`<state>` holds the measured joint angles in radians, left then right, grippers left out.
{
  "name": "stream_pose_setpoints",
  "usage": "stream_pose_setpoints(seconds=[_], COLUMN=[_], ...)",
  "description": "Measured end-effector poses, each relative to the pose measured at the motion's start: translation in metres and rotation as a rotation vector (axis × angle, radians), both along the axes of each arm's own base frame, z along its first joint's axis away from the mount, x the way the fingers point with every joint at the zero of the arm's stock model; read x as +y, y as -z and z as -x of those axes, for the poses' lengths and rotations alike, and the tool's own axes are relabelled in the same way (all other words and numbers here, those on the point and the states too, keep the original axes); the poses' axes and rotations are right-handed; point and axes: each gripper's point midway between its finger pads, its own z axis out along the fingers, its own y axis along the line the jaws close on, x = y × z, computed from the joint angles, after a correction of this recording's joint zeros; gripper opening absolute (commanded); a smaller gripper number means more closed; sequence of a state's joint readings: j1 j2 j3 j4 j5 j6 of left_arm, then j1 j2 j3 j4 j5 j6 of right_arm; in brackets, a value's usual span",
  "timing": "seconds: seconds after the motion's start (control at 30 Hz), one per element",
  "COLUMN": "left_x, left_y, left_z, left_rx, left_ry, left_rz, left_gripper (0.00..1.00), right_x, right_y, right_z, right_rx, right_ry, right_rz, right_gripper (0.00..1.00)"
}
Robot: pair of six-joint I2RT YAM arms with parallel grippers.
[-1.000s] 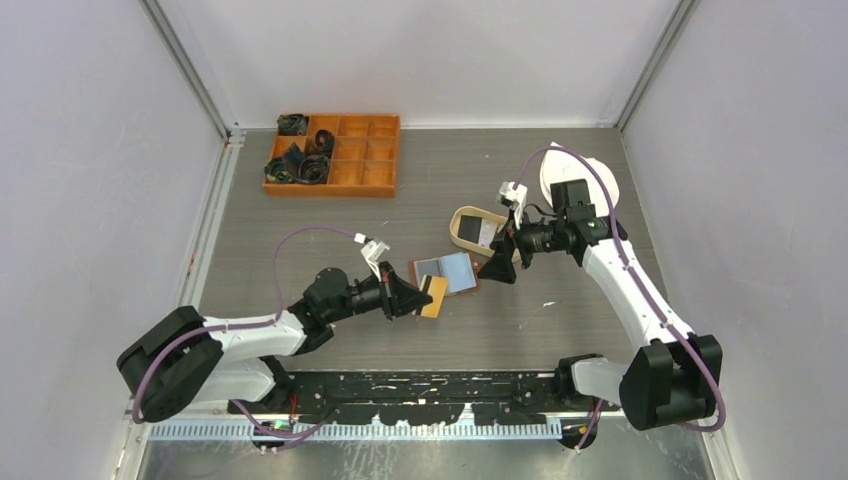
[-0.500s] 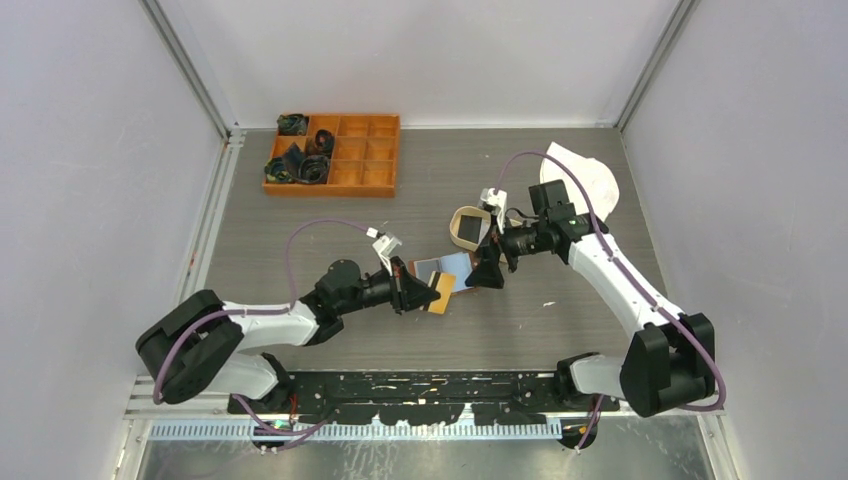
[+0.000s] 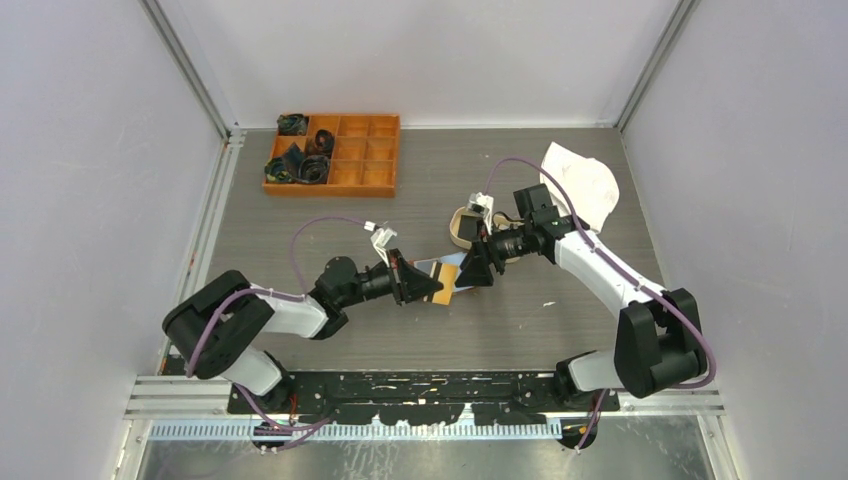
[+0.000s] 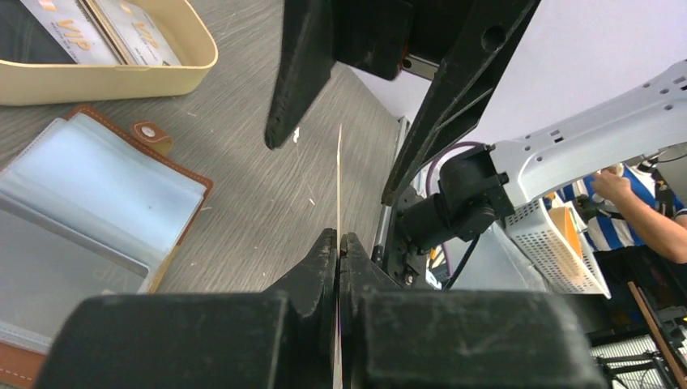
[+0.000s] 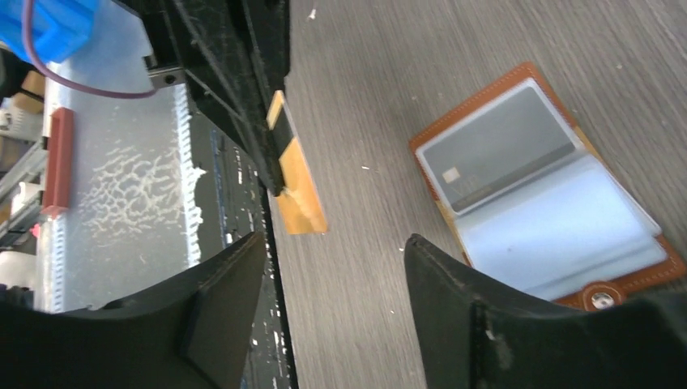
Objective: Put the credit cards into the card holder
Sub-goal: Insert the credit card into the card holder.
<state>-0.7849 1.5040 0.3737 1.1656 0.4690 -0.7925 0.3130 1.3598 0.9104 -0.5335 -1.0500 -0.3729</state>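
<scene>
Two grippers meet over the grey table at centre frame. My left gripper is clamped tight on a gold card, which its own camera sees only as a thin edge-on line, so the face cannot be read there. My right gripper stands with its jaws wide apart, one finger on each side of the card's free end, neither touching it and nothing in hold. The card holder lies open and flat on the table at the right of the right wrist view, clear sleeves up, with a grey card in one sleeve. Its snap tab is partly cut off by my finger at the lower edge. From overhead both grippers cover most of the holder, leaving only a pale sliver between them. The oval tray beside it holds more cards, cropped at the upper left of the left wrist frame; how many, I cannot tell. An orange compartment box sits at upper left overhead, its dark contents too small to identify.
</scene>
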Motion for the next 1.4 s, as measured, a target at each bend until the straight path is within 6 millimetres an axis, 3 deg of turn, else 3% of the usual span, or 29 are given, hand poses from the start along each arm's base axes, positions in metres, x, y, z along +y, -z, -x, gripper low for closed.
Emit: stream_pose_setpoints(seconds=[0.17, 0.53, 0.7, 0.77, 0.87, 0.97, 1.13, 1.4], left_x=[0.002, 0.0, -0.003, -0.003, -0.003, 0.0, 0.025, 0.062], left_y=[-0.003, -0.01, -0.014, -0.013, -0.014, -0.013, -0.004, 0.009], left_z=[-0.007, 0.0, 0.001, 0.0, 0.0, -0.003, -0.006, -0.021], left_rx=[0.022, 0.041, 0.045, 0.052, 0.052, 0.054, 0.061, 0.059], left_ry=[0.006, 0.055, 0.071, 0.071, 0.069, 0.042, -0.063, -0.236], left_rz=[0.051, 0.094, 0.105, 0.105, 0.107, 0.107, 0.06, -0.184], left_gripper=[0.0, 0.0, 0.02, 0.09, 0.36, 0.51, 0.58, 0.58], right_x=[0.008, 0.015, 0.018, 0.02, 0.02, 0.021, 0.019, 0.013], right_y=[-0.009, -0.022, -0.024, -0.027, -0.028, -0.027, -0.017, 0.034], right_z=[0.004, 0.004, 0.006, 0.008, 0.009, 0.01, 0.004, -0.022], right_rx=[0.024, 0.049, 0.07, 0.083, 0.089, 0.086, 0.09, 0.233], right_ry=[-0.03, -0.04, -0.046, -0.052, -0.054, -0.057, -0.021, 0.09], right_rz=[-0.062, -0.129, -0.149, -0.16, -0.164, -0.161, -0.119, 0.063], right_gripper=[0.53, 0.31, 0.02, 0.01, 0.01, 0.01, 0.01, 0.01])
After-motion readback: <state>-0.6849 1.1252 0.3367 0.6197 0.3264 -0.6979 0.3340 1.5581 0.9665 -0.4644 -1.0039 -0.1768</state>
